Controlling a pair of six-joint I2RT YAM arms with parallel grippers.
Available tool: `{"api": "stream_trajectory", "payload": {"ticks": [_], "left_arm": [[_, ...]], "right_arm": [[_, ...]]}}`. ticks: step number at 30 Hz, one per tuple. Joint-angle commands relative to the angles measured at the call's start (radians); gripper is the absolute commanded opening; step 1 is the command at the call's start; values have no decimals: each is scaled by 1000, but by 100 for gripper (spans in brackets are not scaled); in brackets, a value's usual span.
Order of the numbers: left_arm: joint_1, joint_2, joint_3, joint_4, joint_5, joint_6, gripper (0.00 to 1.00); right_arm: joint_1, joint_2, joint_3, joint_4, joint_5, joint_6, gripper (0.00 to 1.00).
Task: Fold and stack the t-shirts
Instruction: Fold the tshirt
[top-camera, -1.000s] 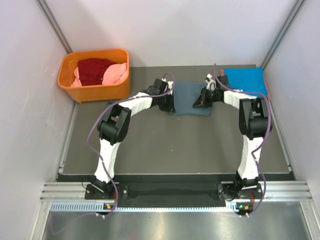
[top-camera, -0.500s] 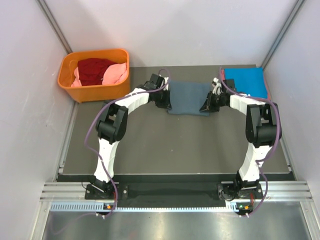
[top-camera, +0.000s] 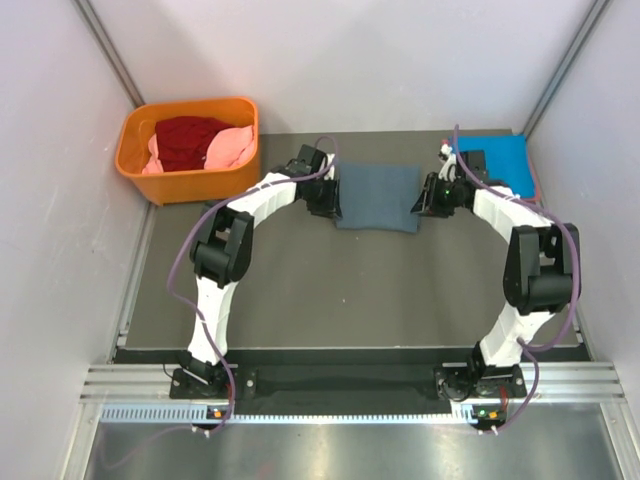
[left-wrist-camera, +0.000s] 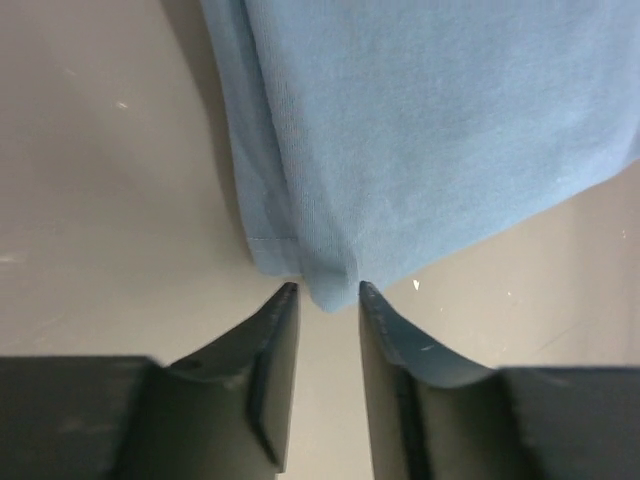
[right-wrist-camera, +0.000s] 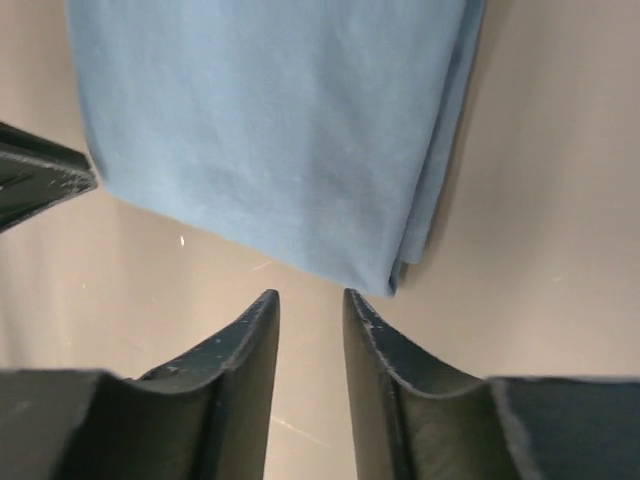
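A folded slate grey-blue t-shirt (top-camera: 377, 196) lies flat at the back middle of the table. My left gripper (top-camera: 329, 199) is open at its left edge. In the left wrist view the shirt's (left-wrist-camera: 430, 130) near corner reaches just between the left gripper's (left-wrist-camera: 325, 292) parted tips. My right gripper (top-camera: 421, 203) is open at the shirt's right edge. In the right wrist view the shirt (right-wrist-camera: 270, 120) ends just beyond the right gripper (right-wrist-camera: 310, 297), with nothing between the tips. A folded bright blue t-shirt (top-camera: 495, 162) lies at the back right.
An orange basket (top-camera: 190, 180) at the back left holds a dark red t-shirt (top-camera: 188, 140) and a pink one (top-camera: 232, 147). White walls close in on the left, right and back. The left gripper's fingertip (right-wrist-camera: 40, 180) shows at the left edge of the right wrist view.
Both grippers have drawn outward off the grey-blue shirt, left one to the left and right one to the right. The shirt now lies flat and let go.
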Motion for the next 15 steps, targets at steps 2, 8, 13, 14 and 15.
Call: {"api": "stream_trajectory", "payload": {"ticks": [2, 8, 13, 14, 15], "left_arm": [[13, -76, 67, -71, -28, 64, 40], [49, -34, 59, -53, 30, 75, 44], [53, 13, 76, -39, 79, 80, 45], [55, 18, 77, -38, 105, 80, 45], [55, 26, 77, -35, 117, 80, 45]], "right_arm": [[-3, 1, 60, -63, 75, -72, 35], [-3, 78, 152, -116, 110, -140, 45], [-5, 149, 182, -119, 70, -161, 48], [-3, 155, 182, -115, 65, -161, 48], [-5, 163, 178, -110, 53, -161, 48]]}}
